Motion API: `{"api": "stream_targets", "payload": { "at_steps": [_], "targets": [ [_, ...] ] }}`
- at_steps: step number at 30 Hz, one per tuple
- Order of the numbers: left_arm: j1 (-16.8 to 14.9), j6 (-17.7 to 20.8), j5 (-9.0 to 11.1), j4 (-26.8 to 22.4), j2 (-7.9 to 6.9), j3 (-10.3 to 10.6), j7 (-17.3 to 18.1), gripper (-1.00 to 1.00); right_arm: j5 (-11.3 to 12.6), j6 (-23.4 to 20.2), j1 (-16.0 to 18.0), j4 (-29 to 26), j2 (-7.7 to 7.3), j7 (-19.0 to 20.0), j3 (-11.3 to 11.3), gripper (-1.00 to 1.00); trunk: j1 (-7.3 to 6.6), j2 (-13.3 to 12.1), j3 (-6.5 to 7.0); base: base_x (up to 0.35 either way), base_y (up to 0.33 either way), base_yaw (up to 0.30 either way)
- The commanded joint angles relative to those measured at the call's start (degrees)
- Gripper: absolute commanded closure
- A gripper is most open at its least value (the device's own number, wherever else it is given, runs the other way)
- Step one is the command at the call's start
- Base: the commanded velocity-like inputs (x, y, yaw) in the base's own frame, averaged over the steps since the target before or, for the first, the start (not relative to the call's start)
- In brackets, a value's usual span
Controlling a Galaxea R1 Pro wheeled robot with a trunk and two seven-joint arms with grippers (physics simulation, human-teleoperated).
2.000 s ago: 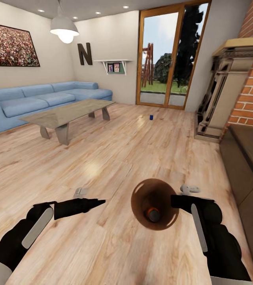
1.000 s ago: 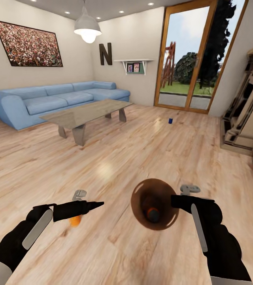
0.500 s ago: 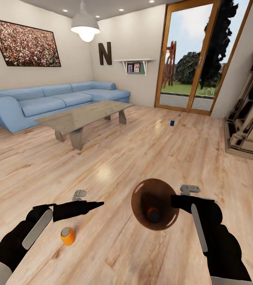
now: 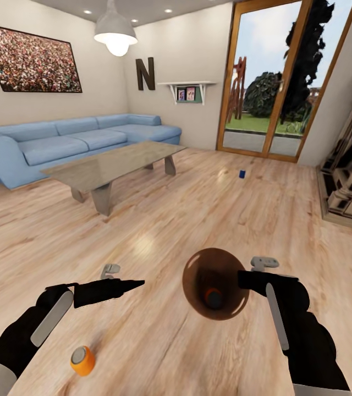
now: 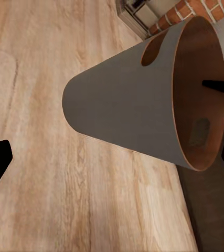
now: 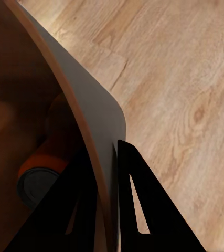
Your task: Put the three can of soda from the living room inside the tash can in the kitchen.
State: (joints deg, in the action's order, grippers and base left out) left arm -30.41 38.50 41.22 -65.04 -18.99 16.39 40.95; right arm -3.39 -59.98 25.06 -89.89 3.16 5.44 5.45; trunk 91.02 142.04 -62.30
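The right gripper (image 6: 107,157) pinches the bin (image 4: 195,278) wall; left gripper (image 4: 135,284) is spread, empty; an orange can (image 4: 82,360) lies lower left.

Blue sofa (image 4: 71,144), wood floor (image 4: 198,220)

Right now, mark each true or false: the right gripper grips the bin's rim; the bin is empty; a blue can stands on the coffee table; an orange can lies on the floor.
1. The right gripper grips the bin rim: true.
2. The bin is empty: false, an orange can lies inside.
3. A blue can stands on the coffee table: false, it is on the floor near the glass doors.
4. A second orange can lies on the floor: true, below the left gripper.
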Motion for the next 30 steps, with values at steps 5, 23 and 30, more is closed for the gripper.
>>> {"api": "stream_targets", "payload": {
  "at_steps": [5,23,30],
  "targets": [
    [0.0,0.0,-0.07,0.0,-0.01,-0.04,0.08,-1.0,1.11,-0.02,0.01,-0.03,0.01,0.17,0.0,1.0,-0.01,0.0,0.01,0.336,0.0,0.0],
    [0.0,-0.16,-0.24,0.0,-0.01,0.04,0.23,-1.0,1.11,-0.02,0.01,-0.03,0.01,0.09,-0.02,1.0,-0.01,0.0,0.01,0.281,0.0,0.0],
    [0.0,-0.18,-0.27,0.0,0.0,0.05,0.19,-1.0,1.11,-0.02,-0.01,-0.03,-0.08,0.09,-0.11,1.0,-0.01,0.0,-0.39,0.012,0.0,0.0]
  ]
}}
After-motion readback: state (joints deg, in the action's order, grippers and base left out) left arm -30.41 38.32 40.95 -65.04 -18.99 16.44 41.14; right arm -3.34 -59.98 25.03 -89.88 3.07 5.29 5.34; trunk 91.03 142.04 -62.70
